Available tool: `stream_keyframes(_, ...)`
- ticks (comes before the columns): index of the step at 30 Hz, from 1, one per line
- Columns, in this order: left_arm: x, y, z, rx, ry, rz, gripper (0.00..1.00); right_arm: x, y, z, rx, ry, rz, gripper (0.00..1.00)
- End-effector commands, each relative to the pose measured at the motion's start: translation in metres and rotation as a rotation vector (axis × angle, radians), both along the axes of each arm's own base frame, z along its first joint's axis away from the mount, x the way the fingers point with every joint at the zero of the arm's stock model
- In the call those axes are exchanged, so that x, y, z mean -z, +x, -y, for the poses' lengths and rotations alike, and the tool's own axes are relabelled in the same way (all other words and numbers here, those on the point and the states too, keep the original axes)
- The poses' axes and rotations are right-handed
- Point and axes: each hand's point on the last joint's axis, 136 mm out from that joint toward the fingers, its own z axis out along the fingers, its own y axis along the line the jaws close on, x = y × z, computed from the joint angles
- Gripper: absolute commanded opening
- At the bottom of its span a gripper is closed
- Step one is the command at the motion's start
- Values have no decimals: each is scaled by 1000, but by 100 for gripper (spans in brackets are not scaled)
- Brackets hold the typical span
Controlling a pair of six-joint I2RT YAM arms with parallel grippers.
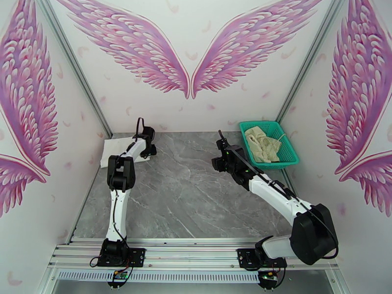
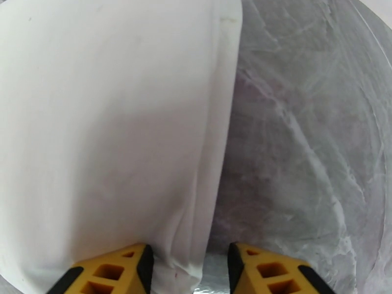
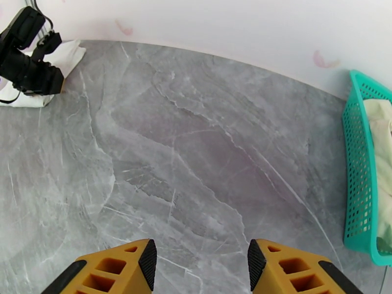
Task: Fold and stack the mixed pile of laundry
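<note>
Jaws of my left gripper (image 2: 190,257) half open astride the white cloth shirt's (image 2: 108,118) edge, grey marble table's (image 1: 186,192) far-left corner; right gripper (image 3: 202,252) open, empty. Risk: pinching one layer only drags the shirt askew.

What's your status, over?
Left gripper open, jaws astride white garment edge. Right gripper open above table. Cream garment in teal basket. No obstruction.

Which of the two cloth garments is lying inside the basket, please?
The crumpled cream-beige cloth garment, inside the teal plastic mesh basket; the white cloth garment lies flat on the grey marbled table, far left.
</note>
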Motion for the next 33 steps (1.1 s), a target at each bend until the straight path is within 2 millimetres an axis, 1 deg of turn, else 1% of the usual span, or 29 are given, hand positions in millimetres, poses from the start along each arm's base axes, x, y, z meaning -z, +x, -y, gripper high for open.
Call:
stream_keyframes(1, -10, -21, -36, -58, -4, -38, 46, -16, 2, 13, 68, 19, 5, 56)
stream_keyframes(2, -12, -23, -40, -61, 0, -36, 46, -18, 3, 15, 75, 22, 6, 56)
stream_keyframes(4, -11, -25, -42, -45, -26, -39, 46, -22, 5, 19, 99, 34, 10, 56)
stream_keyframes(8, -10, -27, -46, -43, -39, -49, 46, -26, 9, 36, 192, 57, -26, 57)
stream_keyframes(10, -13, -26, -43, -34, -50, -39, 47, -29, 10, 46, 235, 29, -39, 62)
stream_keyframes(11, -17, -24, -41, -26, -52, -27, 50, -29, 11, 54, 271, 17, -47, 65)
stream_keyframes(12, -24, -21, -36, -14, -56, -9, 52, -29, 12, 63, 305, 19, -61, 68)
stream_keyframes(14, -39, -15, -26, 13, -68, 24, 55, -31, 15, 75, 311, 61, -98, 70)
stream_keyframes(16, -60, -10, -15, 47, -91, 65, 56, -36, 20, 92, 339, 75, -123, 70)
stream_keyframes(18, -87, -7, -4, 76, -108, 125, 59, -44, 27, 112, 376, 57, -138, 70)
stream_keyframes(20, -113, -6, 7, 106, -119, 179, 62, -49, 33, 137, 447, 41, -149, 80)
stream_keyframes(21, -126, -8, 13, 119, -123, 208, 64, -48, 37, 150, 479, 41, -157, 82)
stream_keyframes(22, -137, -10, 20, 141, -130, 232, 64, -46, 42, 162, 504, 40, -163, 83)
stream_keyframes(24, -156, -19, 39, 190, -148, 279, 66, -32, 54, 187, 562, 59, -198, 84)
stream_keyframes(25, -162, -24, 48, 214, -163, 295, 66, -25, 60, 196, 578, 79, -216, 84)
stream_keyframes(27, -173, -40, 73, 275, -211, 331, 66, -9, 77, 210, 596, 128, -245, 85)
stream_keyframes(30, -180, -66, 105, 344, -285, 374, 66, 13, 105, 230, 638, 152, -271, 86)
stream_keyframes(31, -181, -75, 113, 362, -311, 381, 66, 19, 114, 234, 641, 173, -279, 87)
stream_keyframes(32, -180, -85, 123, 385, -338, 383, 66, 22, 125, 237, 636, 204, -274, 86)
stream_keyframes(33, -176, -95, 130, 399, -348, 372, 66, 31, 135, 240, 639, 227, -283, 85)
